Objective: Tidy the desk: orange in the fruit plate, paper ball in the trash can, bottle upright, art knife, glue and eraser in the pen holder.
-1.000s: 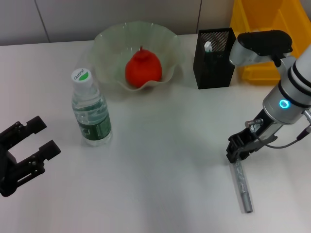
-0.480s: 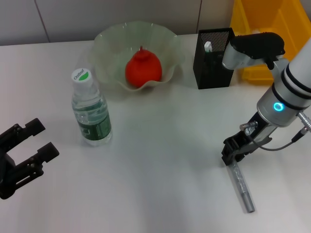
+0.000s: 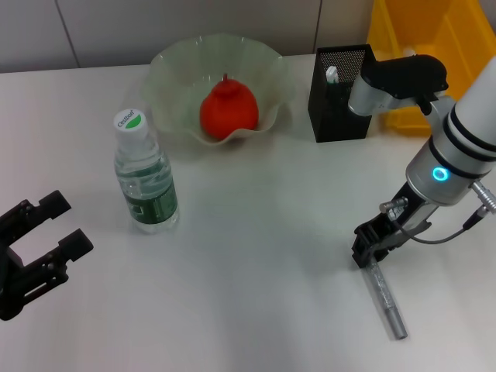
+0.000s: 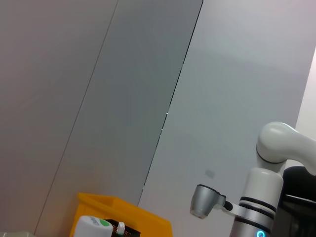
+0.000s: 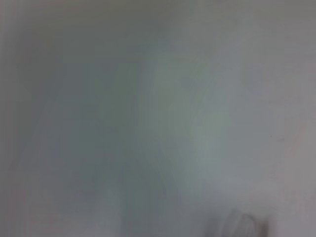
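The grey art knife (image 3: 387, 301) lies on the white table at the front right. My right gripper (image 3: 367, 248) is down on its far end and shut on it. The bottle (image 3: 146, 182) stands upright at the left, white cap up. The orange (image 3: 229, 109) rests in the pale-green fruit plate (image 3: 169, 68) at the back. The black mesh pen holder (image 3: 341, 99) holds a white-tipped item (image 3: 332, 74); the yellow trash can (image 3: 438, 48) is behind it. My left gripper (image 3: 68, 221) is open at the front left, holding nothing. Paper ball and eraser are out of view.
The right arm's upper housing (image 3: 399, 77) hangs just in front of the pen holder and the trash can. The left wrist view shows a grey wall, the trash can (image 4: 123, 217) and the bottle cap (image 4: 94, 224). The right wrist view shows only a grey blur.
My right gripper has shifted slightly left and toward me, and the art knife's far end has swung with it. The left gripper has barely moved.
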`<action>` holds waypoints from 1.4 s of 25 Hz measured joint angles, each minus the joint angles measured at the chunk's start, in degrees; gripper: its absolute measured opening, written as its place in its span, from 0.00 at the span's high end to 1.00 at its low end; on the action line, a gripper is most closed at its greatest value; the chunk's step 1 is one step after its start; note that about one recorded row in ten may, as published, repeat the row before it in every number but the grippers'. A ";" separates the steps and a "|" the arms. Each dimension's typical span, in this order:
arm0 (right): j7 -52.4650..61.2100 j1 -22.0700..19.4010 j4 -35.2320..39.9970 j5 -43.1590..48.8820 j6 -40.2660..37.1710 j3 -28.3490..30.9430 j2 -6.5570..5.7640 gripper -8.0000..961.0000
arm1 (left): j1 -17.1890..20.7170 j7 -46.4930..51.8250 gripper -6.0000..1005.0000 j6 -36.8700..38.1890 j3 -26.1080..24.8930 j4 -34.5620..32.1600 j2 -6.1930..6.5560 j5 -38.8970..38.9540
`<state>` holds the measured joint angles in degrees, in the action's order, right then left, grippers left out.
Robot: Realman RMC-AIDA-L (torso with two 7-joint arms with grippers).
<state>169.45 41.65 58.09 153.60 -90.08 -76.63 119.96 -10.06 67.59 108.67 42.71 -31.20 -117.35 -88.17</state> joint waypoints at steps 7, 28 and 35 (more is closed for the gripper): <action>0.00 0.01 -0.01 0.00 0.00 -0.04 0.00 0.76 | 0.25 0.00 0.25 0.09 0.00 0.00 -0.05 0.02; 0.00 -0.45 2.68 -0.88 -0.34 -1.48 0.00 0.85 | 0.41 0.00 0.25 0.04 0.00 0.00 -0.07 0.20; 0.00 -1.38 9.01 -3.06 -0.25 -1.32 -0.27 0.85 | 0.39 0.00 0.25 0.10 -0.64 0.00 -0.06 0.29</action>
<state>169.44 40.26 67.10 150.54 -90.33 -77.94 119.69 -9.67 67.59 108.76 42.08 -31.20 -117.41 -87.88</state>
